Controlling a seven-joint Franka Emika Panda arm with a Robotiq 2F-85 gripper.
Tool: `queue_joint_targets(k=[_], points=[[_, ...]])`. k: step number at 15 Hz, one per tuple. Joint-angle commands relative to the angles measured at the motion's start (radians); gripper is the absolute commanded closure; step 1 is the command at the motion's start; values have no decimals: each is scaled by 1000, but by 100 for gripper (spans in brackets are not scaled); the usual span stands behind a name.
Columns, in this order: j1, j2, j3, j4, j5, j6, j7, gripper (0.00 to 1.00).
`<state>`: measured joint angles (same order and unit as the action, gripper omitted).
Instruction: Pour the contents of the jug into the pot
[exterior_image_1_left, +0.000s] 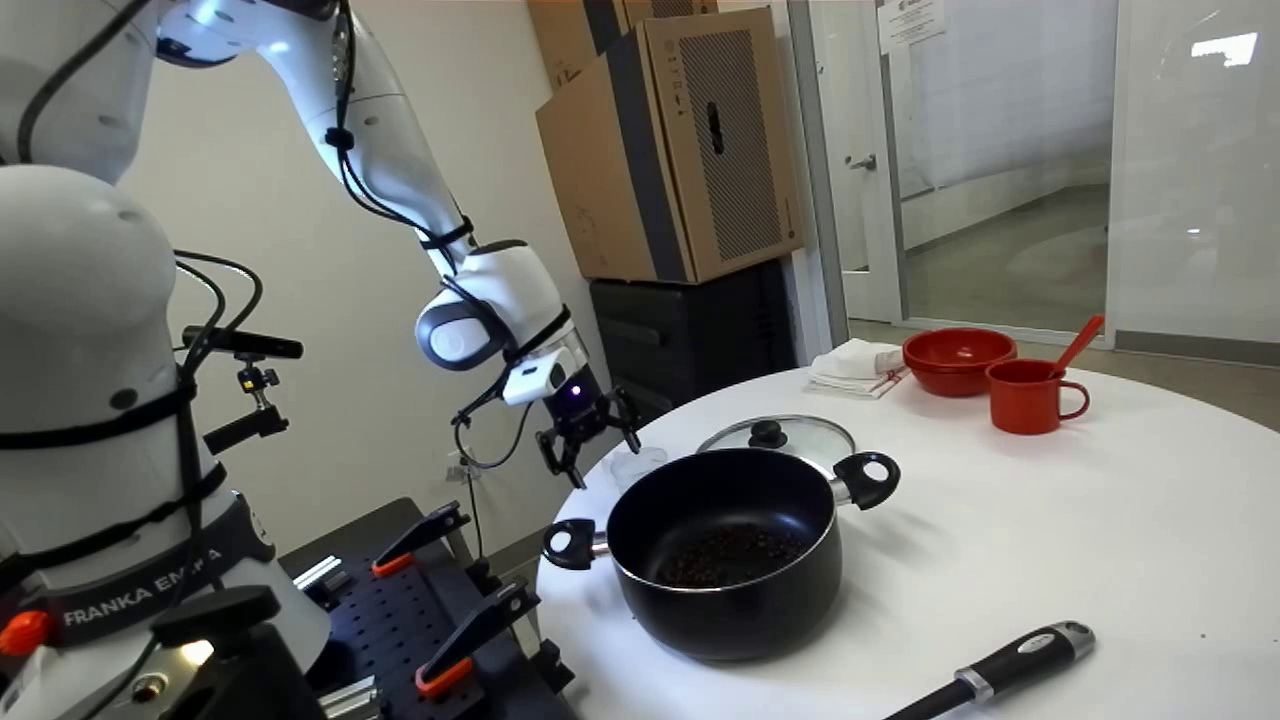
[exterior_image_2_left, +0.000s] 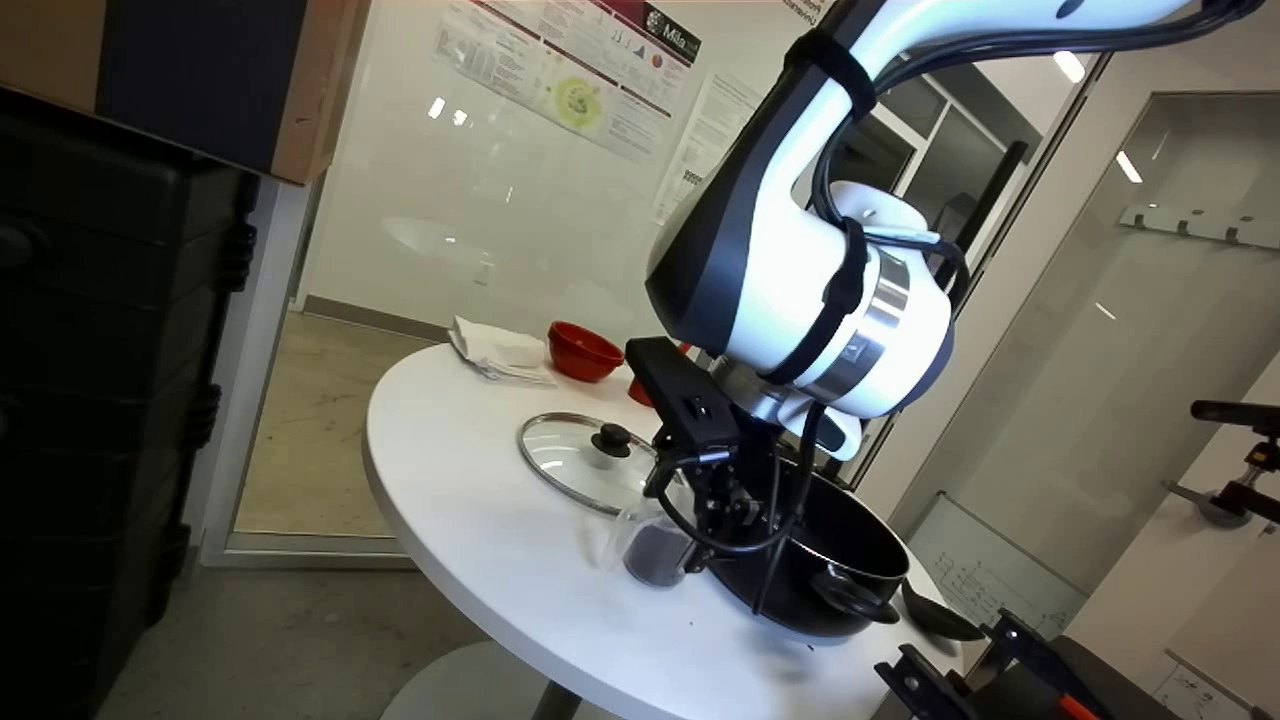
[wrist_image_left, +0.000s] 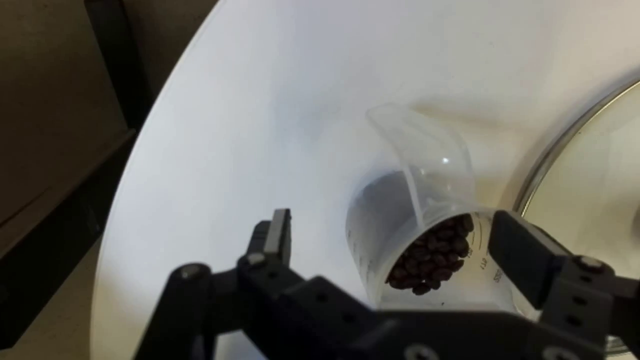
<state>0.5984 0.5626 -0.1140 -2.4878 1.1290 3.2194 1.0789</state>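
The jug (wrist_image_left: 365, 240) is see-through with a spout and printed marks, and holds dark brown beans (wrist_image_left: 432, 255). It stands on the white table beside the pot, faint in an exterior view (exterior_image_1_left: 638, 464) and clearer in an exterior view (exterior_image_2_left: 655, 555). My gripper (wrist_image_left: 392, 222) is open above the jug. One finger is well apart from the jug; the other overlaps its side, and I cannot tell whether it touches. The gripper also shows in an exterior view (exterior_image_1_left: 607, 466). The black pot (exterior_image_1_left: 730, 620) stands with dark beans on its bottom; the arm partly hides it in an exterior view (exterior_image_2_left: 850, 540).
A glass lid (exterior_image_1_left: 815, 440) lies behind the pot, close to the jug. A red cup (exterior_image_1_left: 1025, 400) with a red utensil, red bowls (exterior_image_1_left: 958, 362) and a white cloth (exterior_image_1_left: 850, 368) stand farther back. A black-handled utensil (exterior_image_1_left: 1020, 665) lies in front. The round table edge (wrist_image_left: 150, 120) is near the jug.
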Motion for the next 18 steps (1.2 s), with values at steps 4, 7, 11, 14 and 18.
queue_joint_targets(k=[4, 7, 11, 14, 18], points=[[90, -87, -29, -30, 8, 29, 12, 0], [108, -117, -49, -36, -16, -27, 2, 0], [141, -114, -130, -38, -90, -149, 36, 0], [191, -95, -230, -31, -189, -214, 90, 0], [275, -82, -371, -17, -339, -289, 173, 0]])
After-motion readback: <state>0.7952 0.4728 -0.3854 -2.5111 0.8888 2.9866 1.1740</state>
